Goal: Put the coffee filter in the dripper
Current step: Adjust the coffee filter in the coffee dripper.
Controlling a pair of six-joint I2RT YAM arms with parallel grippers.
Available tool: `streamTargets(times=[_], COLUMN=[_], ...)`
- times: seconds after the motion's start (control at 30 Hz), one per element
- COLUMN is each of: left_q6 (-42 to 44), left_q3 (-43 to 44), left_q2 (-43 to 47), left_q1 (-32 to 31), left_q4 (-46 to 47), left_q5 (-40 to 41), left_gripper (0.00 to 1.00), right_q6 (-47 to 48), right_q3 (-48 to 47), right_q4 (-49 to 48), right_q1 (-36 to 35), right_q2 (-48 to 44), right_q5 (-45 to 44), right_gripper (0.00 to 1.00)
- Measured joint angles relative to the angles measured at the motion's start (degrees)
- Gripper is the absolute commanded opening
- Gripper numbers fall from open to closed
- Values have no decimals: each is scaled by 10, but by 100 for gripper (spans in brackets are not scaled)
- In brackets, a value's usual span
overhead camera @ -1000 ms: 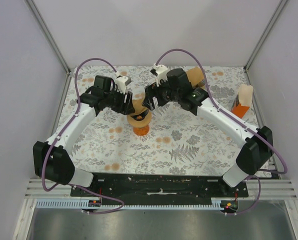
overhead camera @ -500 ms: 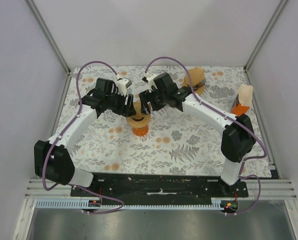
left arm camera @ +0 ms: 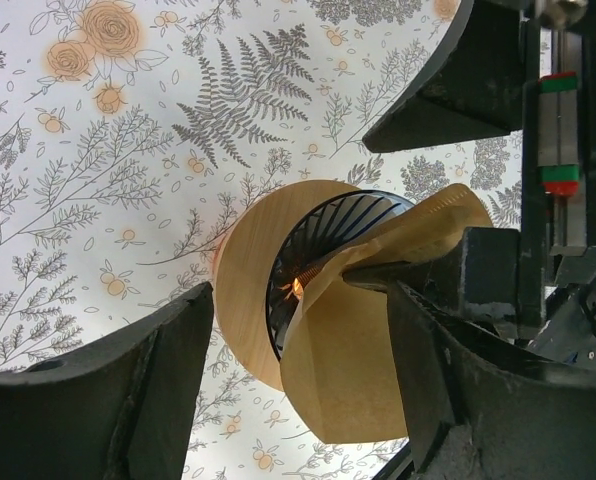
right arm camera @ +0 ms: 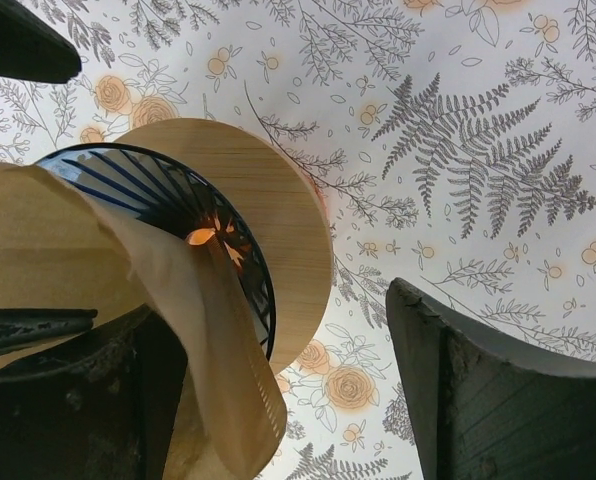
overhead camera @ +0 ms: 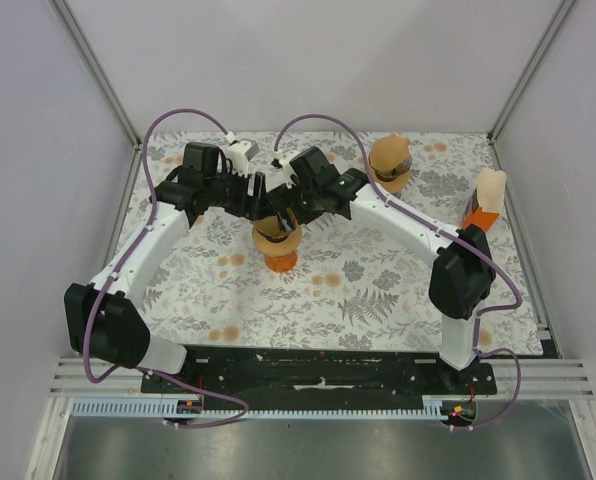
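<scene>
The right gripper point(right arm camera: 263, 330) has swung in from the right to meet the left gripper point(left arm camera: 298, 310) over the dripper point(overhead camera: 278, 245) at mid-frame. Both sets of jaws stand wide apart, gripping nothing. The filter point(left arm camera: 368, 340) leans half in the dripper, draped over one of the right gripper's fingers, not yet seated.

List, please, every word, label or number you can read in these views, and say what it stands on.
No readable text in any view.
The coffee filter, dripper and floral tablecloth: no writing.
The orange holder at the table's right edge: no print that can be made out.
The tags at the arm bases: too small to read.
</scene>
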State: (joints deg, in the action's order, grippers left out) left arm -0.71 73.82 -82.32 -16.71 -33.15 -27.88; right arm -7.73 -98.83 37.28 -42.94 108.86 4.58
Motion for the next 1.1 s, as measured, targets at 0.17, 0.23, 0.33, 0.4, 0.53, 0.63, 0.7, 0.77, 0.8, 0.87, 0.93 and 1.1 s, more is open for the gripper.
streamTargets(times=[0.17, 0.23, 0.33, 0.4, 0.53, 0.63, 0.7, 0.77, 0.8, 0.87, 0.93, 1.1], left_q6=[0, 0, 5, 12, 27, 33, 35, 36, 37, 38, 38, 38], left_q3=[6, 7, 2, -9, -39, -61, -65, -65, -65, -65, -65, -65], left_q2=[0, 0, -2, -2, -2, -2, -1, -1, 0, 0, 0, 0], left_q1=[2, 2, 2, 2, 2, 2, 2, 1, 1, 1, 1, 1], left_q4=[-3, 1, 9, 13, 18, 20, 20, 22, 24, 25, 25, 24], left_q5=[-2, 2, 19, 29, 46, 53, 53, 53, 53, 53, 53, 53], left_gripper=[72, 68, 65, 64, 63, 63, 62, 61, 61, 61, 61, 61], right_q6=[3, 3, 3, 3, 5, 10, 16, 22, 26, 32, 40, 49], right_q3=[-14, -17, -20, -24, -31, -42, -51, -58, -60, -61, -61, -61], right_q4=[19, 24, 29, 33, 38, 41, 40, 38, 36, 35, 35, 28], right_q1=[-1, -1, -1, -1, -1, -1, -1, -1, -1, -1, -1, 0], right_q2=[9, 10, 11, 12, 14, 16, 16, 16, 14, 11, 5, -32], right_q5=[-10, -13, -15, -15, -14, -11, -7, -3, 1, 7, 13, 21], right_gripper=[82, 82, 82, 82, 85, 87, 90, 96, 98, 98, 98, 98])
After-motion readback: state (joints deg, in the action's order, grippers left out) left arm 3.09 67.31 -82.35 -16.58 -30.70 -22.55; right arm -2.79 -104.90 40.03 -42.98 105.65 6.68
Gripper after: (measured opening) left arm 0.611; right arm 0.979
